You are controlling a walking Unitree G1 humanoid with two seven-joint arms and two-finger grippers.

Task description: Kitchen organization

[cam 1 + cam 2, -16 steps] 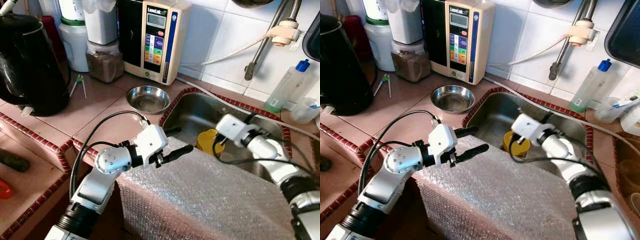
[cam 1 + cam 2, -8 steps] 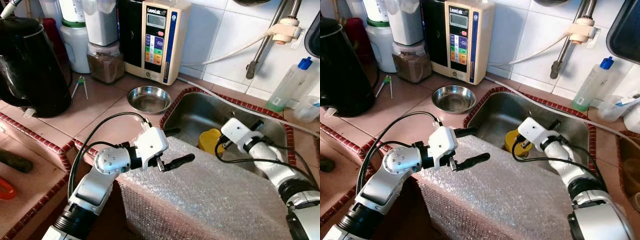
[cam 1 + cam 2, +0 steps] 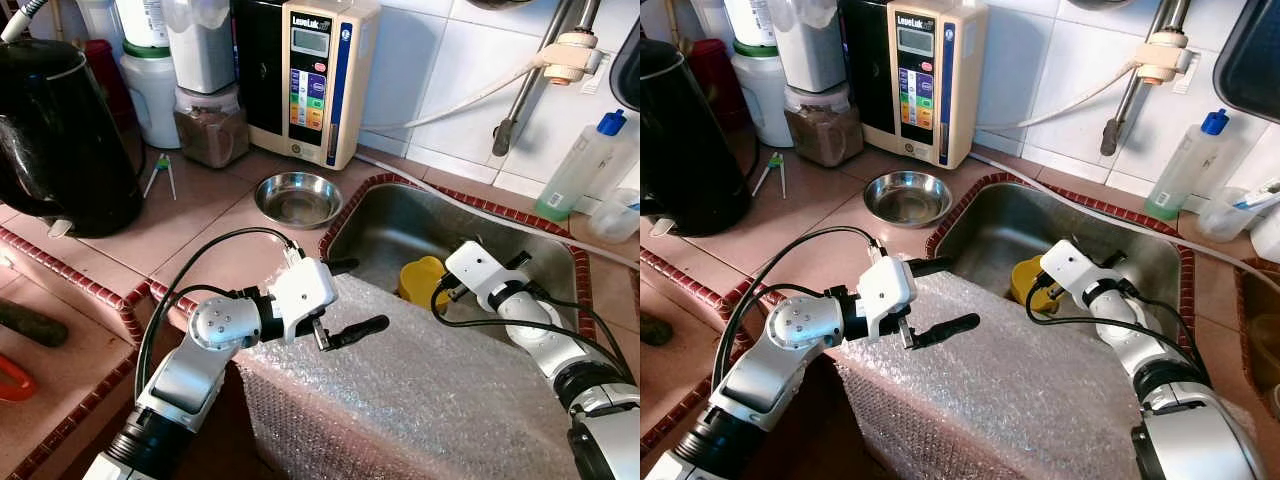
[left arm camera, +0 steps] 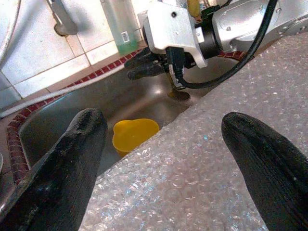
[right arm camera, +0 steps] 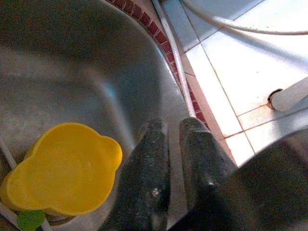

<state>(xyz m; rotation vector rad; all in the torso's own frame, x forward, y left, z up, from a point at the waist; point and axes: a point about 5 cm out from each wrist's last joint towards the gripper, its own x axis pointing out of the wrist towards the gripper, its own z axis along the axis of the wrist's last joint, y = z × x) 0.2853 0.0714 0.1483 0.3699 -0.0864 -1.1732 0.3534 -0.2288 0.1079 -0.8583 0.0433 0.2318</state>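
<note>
The right gripper [image 5: 168, 144], fingers nearly together, hangs inside the steel sink [image 3: 400, 225] just beside the yellow cup [image 3: 423, 279] (standing upright, mouth up). The left gripper [image 3: 350, 300] spreads wide above bubble wrap [image 3: 420, 390].

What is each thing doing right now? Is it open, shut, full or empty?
Left gripper: open, holding nothing, over the bubble wrap.
Right gripper: fingers close together, empty, inside the sink.
Yellow cup: upright in the sink, empty.
Steel bowl: upright on the counter, empty.
Clear bottle: blue cap on.
Black kettle: standing upright.
</note>
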